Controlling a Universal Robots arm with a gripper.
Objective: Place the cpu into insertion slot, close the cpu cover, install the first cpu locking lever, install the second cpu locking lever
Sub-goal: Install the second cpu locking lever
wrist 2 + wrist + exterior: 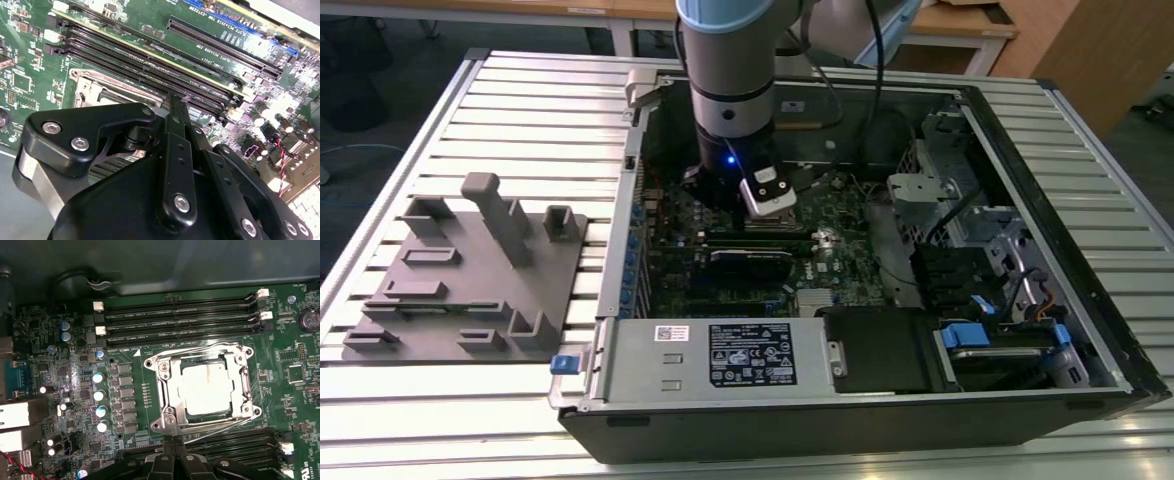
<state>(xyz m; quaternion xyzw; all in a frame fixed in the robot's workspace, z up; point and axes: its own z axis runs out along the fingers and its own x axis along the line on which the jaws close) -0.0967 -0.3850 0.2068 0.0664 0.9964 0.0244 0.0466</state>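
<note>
In the first wrist view the cpu (207, 389), with its dull silver top, lies in the insertion slot (252, 412) on the green board. Over it lies the cpu cover (165, 390), a silver frame whose window shows the chip. One thin wire lever (220, 430) runs along the socket side nearest my gripper and another (200, 351) along the far side; whether they are latched is unclear. My gripper (172, 442) is shut, its tip at the socket's near corner by the lever's end. The second wrist view shows its black linkage (172, 107) hiding most of the socket (95, 87).
Long black memory slots (180, 315) flank the socket on both sides, and small capacitors (100, 395) stand beside it. The arm (727, 100) reaches down into the open computer case (854, 420). A grey fixture plate (467, 270) sits on the slatted table at the exterior view's left.
</note>
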